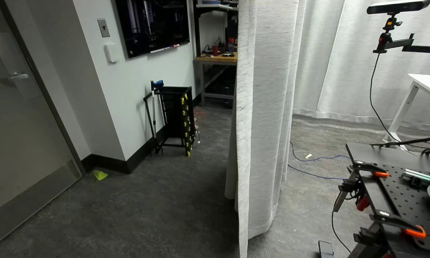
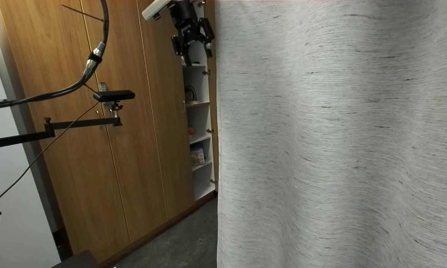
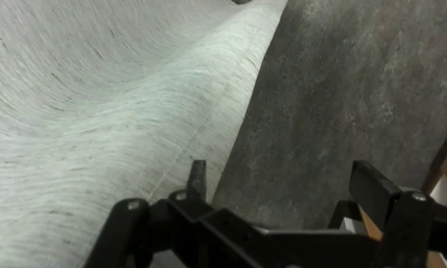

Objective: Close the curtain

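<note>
The light grey-white curtain (image 1: 268,107) hangs in vertical folds nearly to the floor, in the middle of an exterior view. In an exterior view the curtain (image 2: 327,130) fills the right half, its straight free edge running vertically. My gripper (image 2: 198,57) is just left of that edge near the top, pointing down, fingers apart. In the wrist view the gripper (image 3: 279,165) is wide open with only floor showing between its fingers. The curtain (image 3: 115,111) lies on the left there, behind the left fingertip; I cannot tell whether they touch.
Tall wooden cabinets (image 2: 126,149) with an open shelf section (image 2: 199,123) stand behind my gripper. A black camera on an arm (image 2: 114,96) is at their left. A perforated black table with clamps (image 1: 408,200) stands right of the curtain. A black rack (image 1: 173,114) leans by the wall.
</note>
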